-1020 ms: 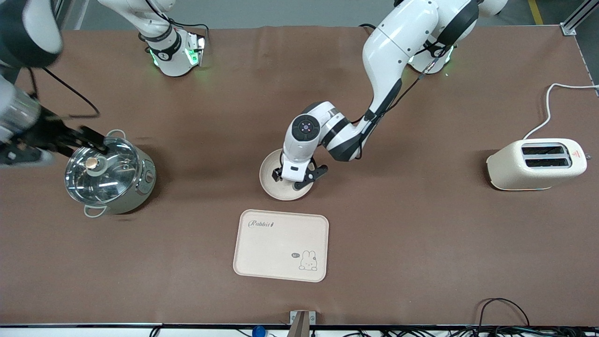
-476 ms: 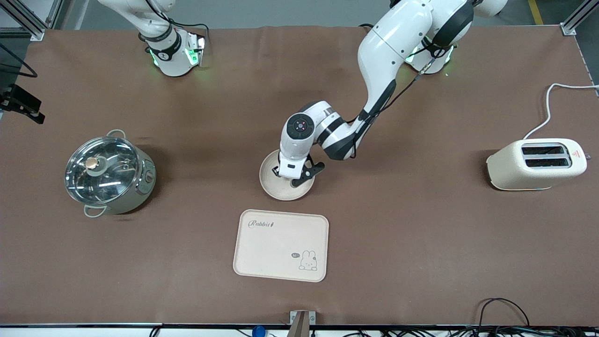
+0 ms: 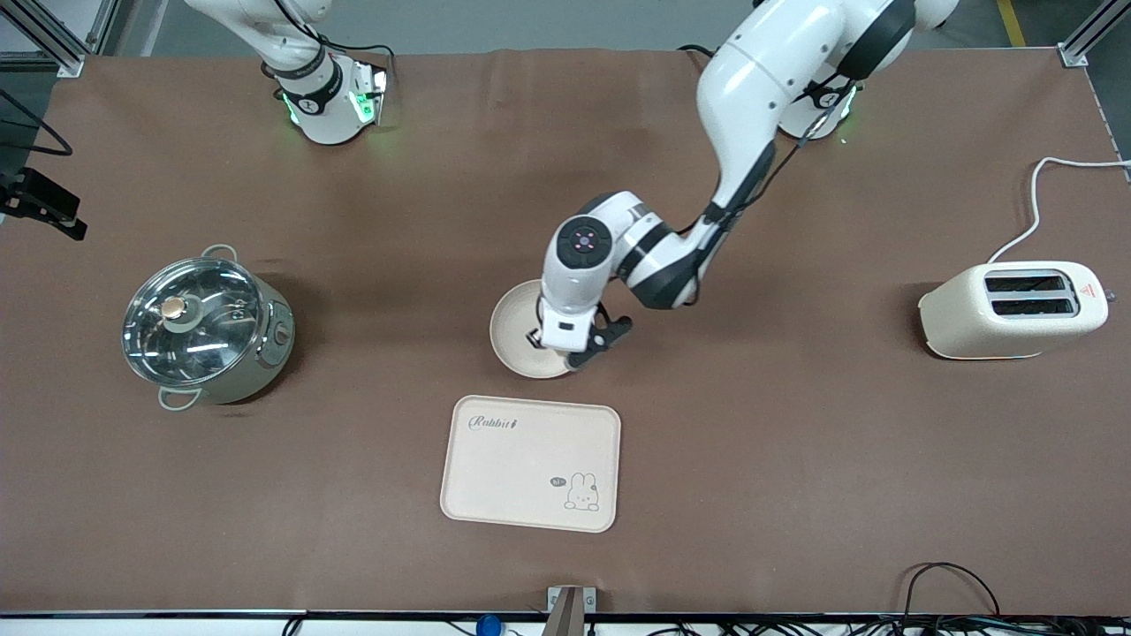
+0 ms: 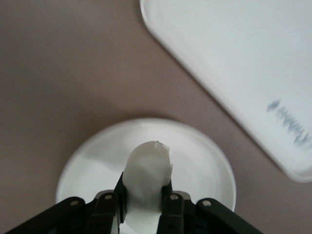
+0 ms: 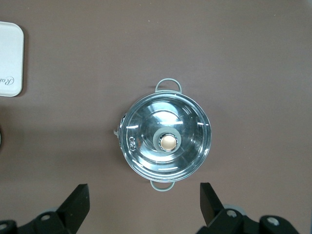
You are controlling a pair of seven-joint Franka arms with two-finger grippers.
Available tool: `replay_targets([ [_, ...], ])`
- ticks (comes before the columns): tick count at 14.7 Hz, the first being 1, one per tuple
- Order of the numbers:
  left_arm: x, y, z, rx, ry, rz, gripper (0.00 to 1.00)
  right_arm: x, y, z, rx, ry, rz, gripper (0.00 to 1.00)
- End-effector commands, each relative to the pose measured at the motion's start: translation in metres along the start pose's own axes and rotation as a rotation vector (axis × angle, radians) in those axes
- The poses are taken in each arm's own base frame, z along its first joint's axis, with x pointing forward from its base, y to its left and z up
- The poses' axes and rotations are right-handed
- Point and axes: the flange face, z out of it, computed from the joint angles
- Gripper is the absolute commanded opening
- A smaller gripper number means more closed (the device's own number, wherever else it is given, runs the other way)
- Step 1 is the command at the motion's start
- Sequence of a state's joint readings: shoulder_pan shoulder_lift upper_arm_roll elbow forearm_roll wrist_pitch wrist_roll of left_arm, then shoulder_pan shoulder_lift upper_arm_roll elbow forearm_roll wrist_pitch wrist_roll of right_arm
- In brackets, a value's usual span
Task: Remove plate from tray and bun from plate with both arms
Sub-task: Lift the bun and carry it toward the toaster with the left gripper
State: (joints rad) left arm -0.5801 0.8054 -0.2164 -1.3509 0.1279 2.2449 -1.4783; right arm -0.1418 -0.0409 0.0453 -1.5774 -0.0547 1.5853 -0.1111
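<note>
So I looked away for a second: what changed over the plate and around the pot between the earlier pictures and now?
The left end effector closed on the bun over the plate. The right arm drew back from the lidded pot toward its end of the table; its end effector now hangs open high above the pot. Plate, tray, pot and toaster stayed put.

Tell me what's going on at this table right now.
The left gripper is shut on the bun, just above the plate. The plate sits on the table, off the tray, which lies nearer the camera. The right gripper waits open, high above the steel pot.
</note>
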Motion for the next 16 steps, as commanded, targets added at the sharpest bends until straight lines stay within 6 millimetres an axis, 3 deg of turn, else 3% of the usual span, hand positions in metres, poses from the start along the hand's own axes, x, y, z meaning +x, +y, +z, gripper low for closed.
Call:
replay_targets([
  [1,0.088,-0.032,-0.045,0.083,0.071,-0.085,0.31,0.003,0.008,-0.003,0.032,0.009,0.021,1.00],
  [3,0.157,-0.064,-0.055,0.144,0.095,-0.102,0.33,0.003,0.009,-0.002,0.032,0.009,0.023,1.00],
  [5,0.212,-0.100,-0.059,0.176,0.078,-0.073,0.33,0.006,0.009,0.000,0.035,0.008,0.023,1.00],
  [10,0.305,-0.191,-0.015,0.252,0.005,-0.037,0.34,0.006,0.004,0.000,0.044,0.002,0.015,1.00],
  [12,0.324,-0.212,-0.001,0.253,-0.015,-0.029,0.35,0.006,0.004,0.001,0.047,0.002,0.017,1.00],
  [14,0.329,-0.220,0.013,0.257,-0.028,-0.035,0.38,0.006,0.004,0.001,0.048,-0.001,0.015,1.00],
  [16,0.334,-0.225,0.019,0.261,-0.035,-0.041,0.51,0.006,0.003,0.001,0.048,-0.001,0.014,1.00],
])
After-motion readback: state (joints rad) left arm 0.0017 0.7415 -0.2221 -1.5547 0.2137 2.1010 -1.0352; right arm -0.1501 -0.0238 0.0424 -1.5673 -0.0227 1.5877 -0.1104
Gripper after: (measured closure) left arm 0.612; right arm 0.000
